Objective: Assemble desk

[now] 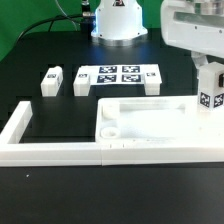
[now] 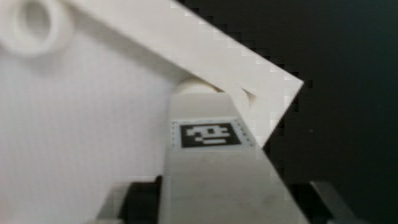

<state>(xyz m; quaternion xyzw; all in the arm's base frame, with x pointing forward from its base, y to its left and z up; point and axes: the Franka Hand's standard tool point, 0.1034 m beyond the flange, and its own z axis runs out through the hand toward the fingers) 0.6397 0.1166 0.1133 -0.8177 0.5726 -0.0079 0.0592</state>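
Claw (image 1: 209, 82) clamped on tagged leg (image 2: 210, 150), at corner of desk top (image 1: 150, 125). Three loose legs (image 1: 52, 78) and marker board (image 1: 118, 74) well off; border wall (image 1: 40, 145) right along desk top.

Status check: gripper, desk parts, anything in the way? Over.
Gripper shut on short white square tagged leg. Leg by a corner of the white plastic tray-like desk top, not visibly socketed. Nothing seen in the way.
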